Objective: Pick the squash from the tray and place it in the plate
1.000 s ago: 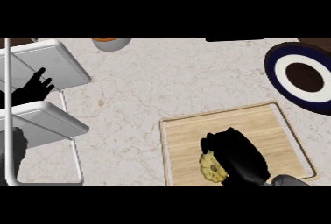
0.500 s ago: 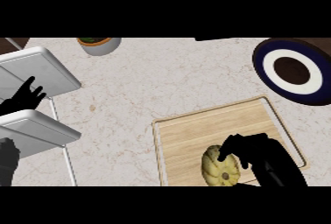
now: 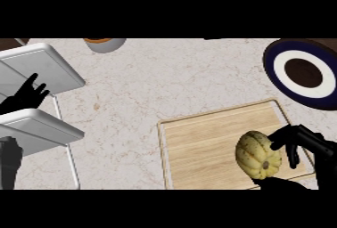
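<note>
Over pale marbled tabletop [image 3: 164, 80], grips squash [image 3: 259, 154] at wooden tray's [image 3: 197, 147] right end with right hand [image 3: 299, 142], fingers [image 3: 289, 153] curled round its right side, apart from blue-and-white plate [image 3: 309, 102] at upper right, and rests left hand [image 3: 23, 98] open, fingers up, by left edge.

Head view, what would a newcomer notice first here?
The yellow squash stands out at the lower right, over the wooden tray, with the black right hand curled round its right side. Next comes the dark-rimmed plate at the upper right, apart from the tray. The left hand rests open at the left edge.
</note>
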`<state>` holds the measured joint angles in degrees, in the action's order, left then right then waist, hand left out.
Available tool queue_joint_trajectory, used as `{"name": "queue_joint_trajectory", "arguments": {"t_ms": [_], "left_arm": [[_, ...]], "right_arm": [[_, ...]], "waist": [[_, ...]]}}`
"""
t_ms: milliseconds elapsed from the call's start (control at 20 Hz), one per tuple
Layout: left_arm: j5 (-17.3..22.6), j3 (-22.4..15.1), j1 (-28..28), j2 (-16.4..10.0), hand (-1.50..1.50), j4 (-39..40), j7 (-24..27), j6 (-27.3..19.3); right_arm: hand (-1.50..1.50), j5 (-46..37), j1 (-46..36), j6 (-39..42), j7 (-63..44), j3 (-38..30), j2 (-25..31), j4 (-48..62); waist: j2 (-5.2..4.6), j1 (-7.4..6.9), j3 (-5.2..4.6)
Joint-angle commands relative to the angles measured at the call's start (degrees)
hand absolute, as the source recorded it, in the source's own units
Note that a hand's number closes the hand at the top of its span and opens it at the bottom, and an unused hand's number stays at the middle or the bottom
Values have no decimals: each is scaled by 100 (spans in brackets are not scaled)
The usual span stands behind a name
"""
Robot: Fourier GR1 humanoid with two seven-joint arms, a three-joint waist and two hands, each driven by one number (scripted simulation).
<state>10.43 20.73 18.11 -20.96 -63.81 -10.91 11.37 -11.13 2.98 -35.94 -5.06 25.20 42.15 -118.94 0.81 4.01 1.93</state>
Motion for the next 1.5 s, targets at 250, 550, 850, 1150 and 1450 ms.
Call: {"name": "queue_joint_trajectory", "arguments": {"t_ms": [250, 550, 850, 1150, 1450], "left_arm": [[-240, -664, -352, 1075, 0, -17, -56, -82], [-366, -785, -217, 1193, 0, 116, 32, 52], [-517, -865, 140, 1266, 0, 352, 40, 58], [-590, -887, 495, 1365, 0, 462, -17, 30], [-640, -887, 775, 1360, 0, 725, -24, 153]], "right_arm": [[150, 1751, 121, 217, 1160, -1714, -65, 1042], [150, 2445, -230, 604, 1971, -2770, -127, 2411], [150, 2978, -857, 1374, 2693, -3403, -10, 3835], [150, 3085, -1453, 1916, 3203, -3728, 207, 5262], [-150, 2441, -1607, 2667, 2910, -3056, 769, 6491]], "waist": [[-96, -302, -104], [-134, -515, -112], [-205, -748, -116], [-246, -1000, -114], [-352, -1274, -133]]}}
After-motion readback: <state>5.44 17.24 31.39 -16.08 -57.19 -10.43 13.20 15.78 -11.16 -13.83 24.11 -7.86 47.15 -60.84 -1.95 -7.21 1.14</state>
